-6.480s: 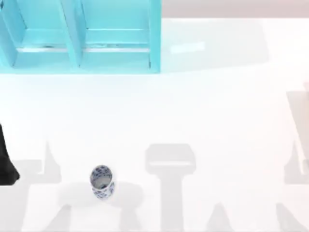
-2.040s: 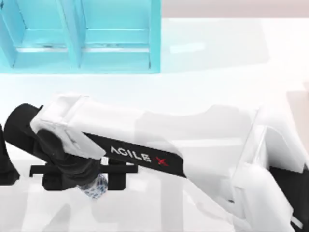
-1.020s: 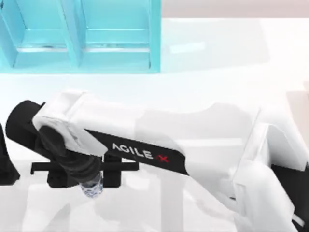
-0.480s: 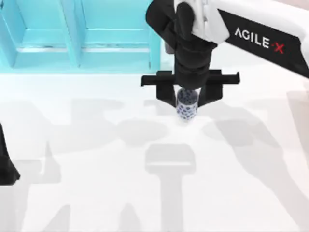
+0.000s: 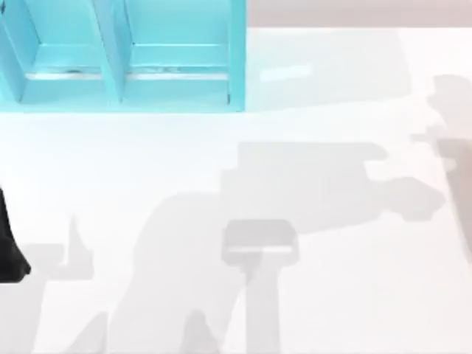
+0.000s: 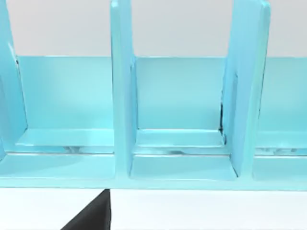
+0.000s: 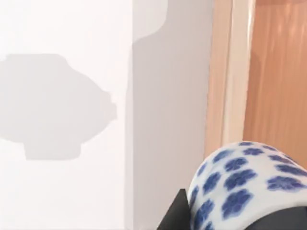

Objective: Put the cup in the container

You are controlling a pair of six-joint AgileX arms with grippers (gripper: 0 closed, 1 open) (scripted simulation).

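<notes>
The cup (image 7: 240,177), white with blue flowers, sits close in the right wrist view, held between the black fingers (image 7: 176,213) of my right gripper (image 7: 235,221), which is shut on it. Beyond it lie the white table (image 7: 67,182) and the pale rim of an orange-brown box. The container (image 5: 237,51) is this box at the table's right edge. A turquoise divided rack stands at the table's back left; the left wrist view faces its open compartments (image 6: 180,96). My left arm (image 5: 9,251) stays parked at the left edge, with a black fingertip (image 6: 93,215) low in its wrist view.
Large arm shadows (image 5: 295,192) fall across the middle and right of the white table (image 5: 147,162). The rack's upright dividers (image 6: 122,96) separate its compartments.
My right arm, which lifted the cup from the front left and carried it to the table's back middle, has now swung out of the top view, leaving its shadow toward the right.
</notes>
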